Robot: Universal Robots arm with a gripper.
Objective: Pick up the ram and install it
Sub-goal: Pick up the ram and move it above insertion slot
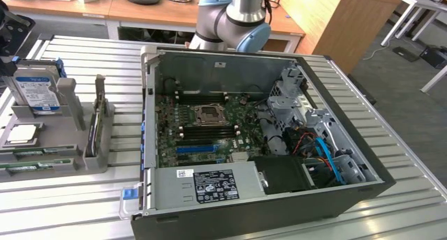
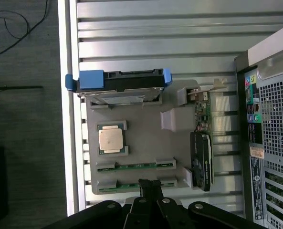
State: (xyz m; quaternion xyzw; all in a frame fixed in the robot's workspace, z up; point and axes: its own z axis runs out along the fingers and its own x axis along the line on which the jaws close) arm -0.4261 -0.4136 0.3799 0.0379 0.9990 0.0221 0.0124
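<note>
Sitting at the exterior view's left, gray holder [image 1: 66, 93] on the slatted metal worktop [image 1: 70, 198]. It carries a hard drive [image 1: 33, 93] standing on edge with a blue-and-white label, and a CPU chip [image 1: 21, 134] flat in its pocket. Two green sticks lie in slots along the holder's front edge: the ram [image 1: 35, 165] in the outermost slot, a second ram stick [image 1: 31, 152] just beside it, between the ram and the CPU chip. Both lie seated in the holder, none lifted. An expansion card [image 1: 94, 130] stands upright at the holder's side nearest the case.

At centre is an open computer case [image 1: 231, 219], side panel off, with the motherboard [image 1: 209, 135] exposed. The CPU socket [image 1: 207, 114] sits mid-board with dark memory slots on either side of it, and a blue slot strip [image 1: 196, 148] lies below. The power supply [image 1: 209, 185] is at the case's near end and a drive cage with blue cables at the exterior view's right. The robot arm [image 1: 234, 20] rises behind the case.

In the wrist view, the gripper [image 2: 150, 182] is over the holder's outer edge. Its fingers [image 2: 153, 191] are clenched together with nothing seen between them. The tips overlap the middle of the ram; still well above it, not touching. The case is well apart from the gripper.
</note>
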